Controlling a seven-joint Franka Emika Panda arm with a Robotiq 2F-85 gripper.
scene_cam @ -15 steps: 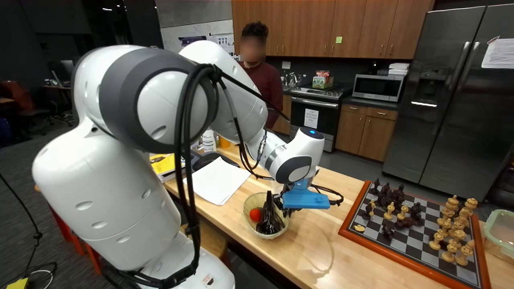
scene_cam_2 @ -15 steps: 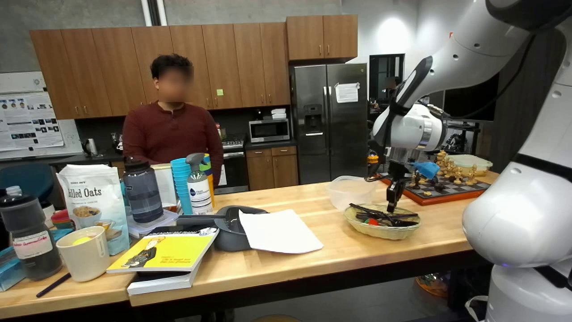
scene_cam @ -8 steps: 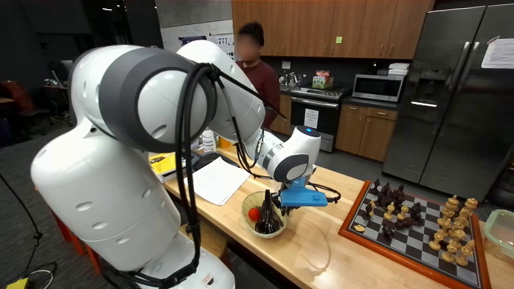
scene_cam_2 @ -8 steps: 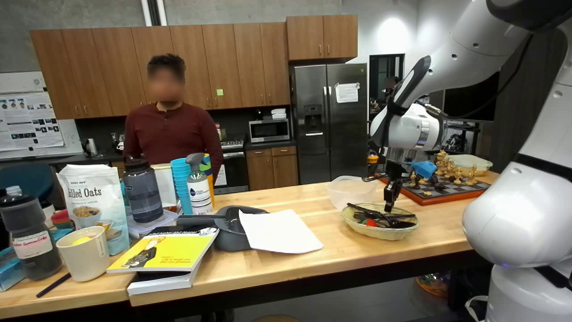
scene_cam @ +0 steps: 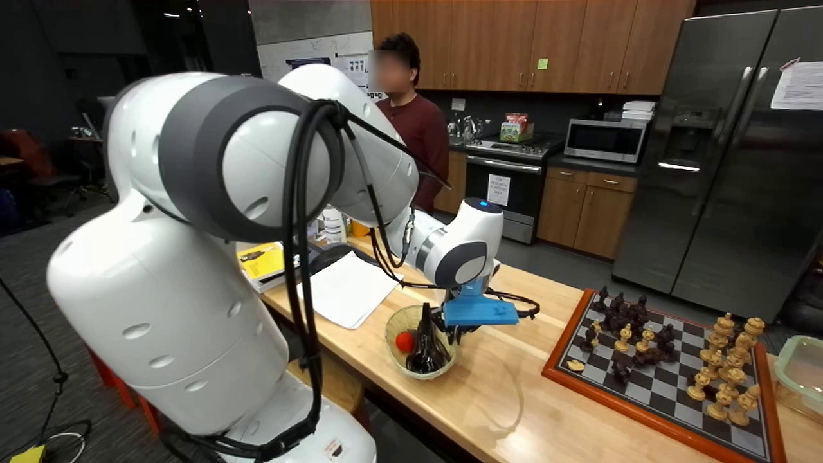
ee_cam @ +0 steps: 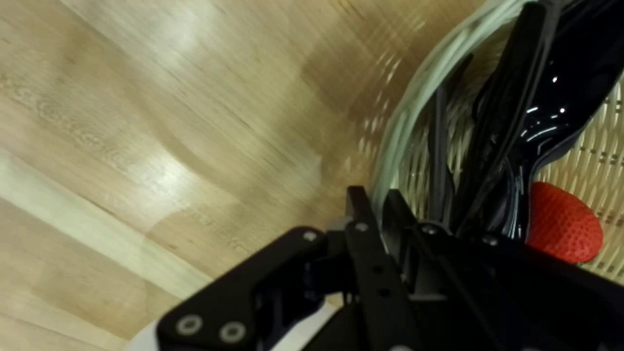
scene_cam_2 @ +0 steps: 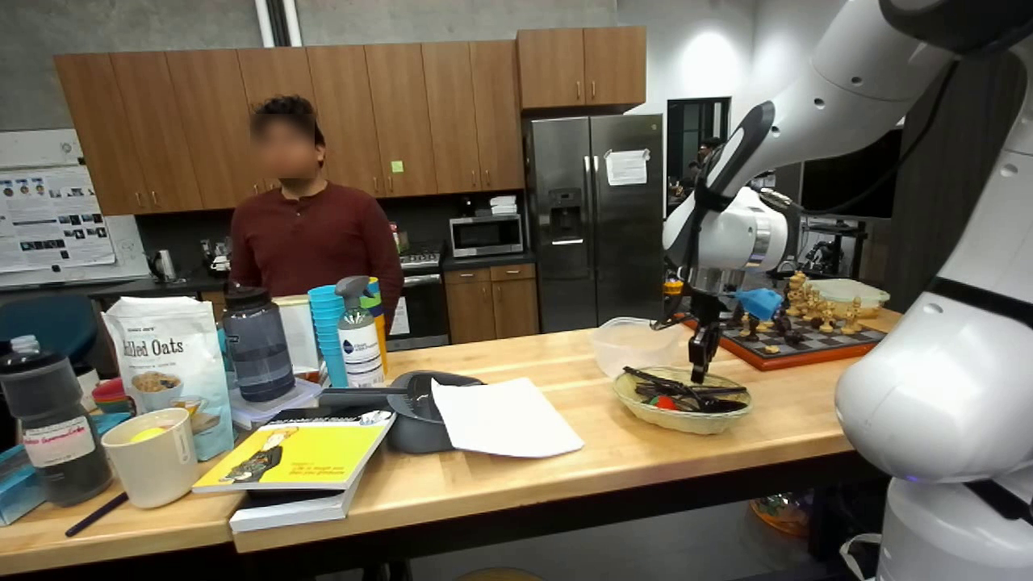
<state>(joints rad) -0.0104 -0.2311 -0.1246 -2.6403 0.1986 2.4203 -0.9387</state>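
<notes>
"Well, what a spot it had: the gripper (ee_cam: 376,195) sat astride the rim of the wicker basket (ee_cam: 403,119), one finger (ee_cam: 359,209) outside, the other within!"

"And were those fingers apart or together?"

"Clamped, they were, with the rim pinched between them, over on the side that faced the chessboard (scene_cam: 617,405)!"

"So where was that basket?"

"Low at the wooden table (scene_cam: 546,424), as both exterior views showed, between the white paper (scene_cam: 350,289) and the chessboard. Its base rested on the wood."

"And what did it carry?"

"A pile of black utensils (ee_cam: 507,97), glossy and crossed over one another, one handle poking out past the edge! And a red strawberry (ee_cam: 565,222) lay right alongside them, bright against the weave."

"And round about?"

"In an exterior view a clear plastic tub (scene_cam_2: 633,343) stood just behind the basket. Chess pieces (scene_cam: 624,337), dark and pale, crowded the board, several of them toppled. And across the table stood a person (scene_cam_2: 311,242) in a dark red shirt, while the blue block (scene_cam: 481,310) on the gripper's wrist hung out toward the chessboard!"
</notes>
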